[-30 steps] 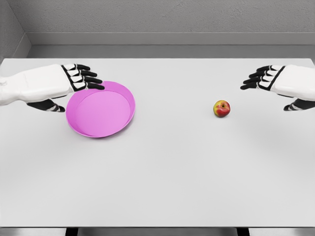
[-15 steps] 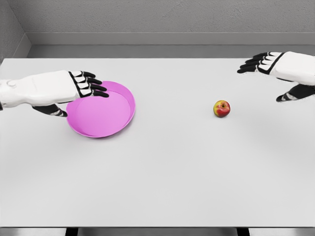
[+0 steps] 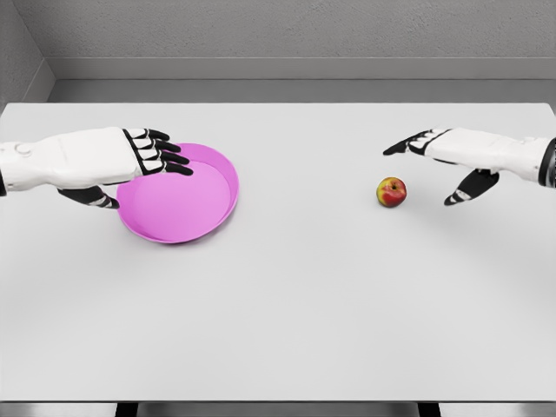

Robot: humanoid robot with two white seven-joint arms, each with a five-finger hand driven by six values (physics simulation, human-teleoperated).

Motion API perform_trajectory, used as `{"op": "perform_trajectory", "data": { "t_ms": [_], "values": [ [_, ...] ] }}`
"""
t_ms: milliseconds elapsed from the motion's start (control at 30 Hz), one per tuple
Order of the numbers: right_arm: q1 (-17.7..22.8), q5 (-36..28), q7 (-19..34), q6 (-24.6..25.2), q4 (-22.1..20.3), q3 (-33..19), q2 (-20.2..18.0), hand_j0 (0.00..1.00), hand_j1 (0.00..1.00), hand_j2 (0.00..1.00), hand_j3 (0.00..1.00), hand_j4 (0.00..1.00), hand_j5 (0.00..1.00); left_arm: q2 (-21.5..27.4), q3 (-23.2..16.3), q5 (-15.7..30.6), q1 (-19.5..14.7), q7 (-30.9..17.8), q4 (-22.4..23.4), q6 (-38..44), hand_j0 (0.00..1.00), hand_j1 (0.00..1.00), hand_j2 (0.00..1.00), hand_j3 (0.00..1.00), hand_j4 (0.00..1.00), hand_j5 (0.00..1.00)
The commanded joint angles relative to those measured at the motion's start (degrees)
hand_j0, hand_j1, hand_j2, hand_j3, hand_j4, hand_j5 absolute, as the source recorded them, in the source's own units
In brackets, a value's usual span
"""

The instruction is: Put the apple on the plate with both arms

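On the white table point(image 3: 287, 304) in front of you, an apple point(image 3: 392, 192) sits right of centre, red with a yellow-green patch, resting directly on the bare surface. Well apart from it, toward your left, lies a shallow pink plate point(image 3: 187, 208) with a low raised rim, round and holding nothing. Your left hand point(image 3: 130, 159) comes in from the left edge on a white forearm and hovers at the plate's far-left rim; its black fingers point(image 3: 165, 156) reach out over the rim, lying close side by side and only loosely bent, while the thumb point(image 3: 95, 198) hangs below, outside the rim. That hand grips nothing, and you cannot tell from this view whether it touches the plate. Your right hand point(image 3: 452, 161) comes in from the right edge and hangs near the apple, just to its right and slightly behind it. Its fingers are stretched out and relaxed, pointing left past the apple's far side, and the thumb point(image 3: 465, 187) is held apart below them, angled down toward the table. A clear gap shows between this hand and the apple, so it holds nothing. Behind the table runs a grey wall point(image 3: 287, 35) with a paler strip along its base.
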Motion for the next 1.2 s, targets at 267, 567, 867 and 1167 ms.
{"op": "perform_trajectory", "data": {
  "t_ms": [267,567,867,1167],
  "values": [
    [-1.93,1.73,-0.01,1.65,4.43,6.23,4.06,1.00,1.00,1.00,1.00,1.00,1.00,-0.11,-0.04,0.32,0.00,-1.23,0.00,0.11,1.00,1.00,1.00,1.00,1.00,1.00],
    [-3.69,2.08,-0.01,1.39,10.40,7.19,7.66,1.00,1.00,1.00,1.00,1.00,1.00,-0.11,-0.04,0.32,0.00,-1.23,0.00,0.11,1.00,1.00,1.00,1.00,1.00,1.00],
    [-5.36,4.10,-0.01,1.21,14.79,8.86,10.29,1.00,1.00,1.00,1.00,1.00,1.00,-0.11,-0.04,0.32,0.00,-1.23,0.00,0.11,1.00,1.00,1.00,1.00,1.00,1.00],
    [-6.50,4.72,-0.01,1.13,17.35,10.36,11.61,1.00,1.00,1.00,1.00,1.00,1.00,-0.55,-0.04,0.32,0.00,-1.23,0.00,0.11,1.00,1.00,1.00,1.00,1.00,1.00]
  ]
}}
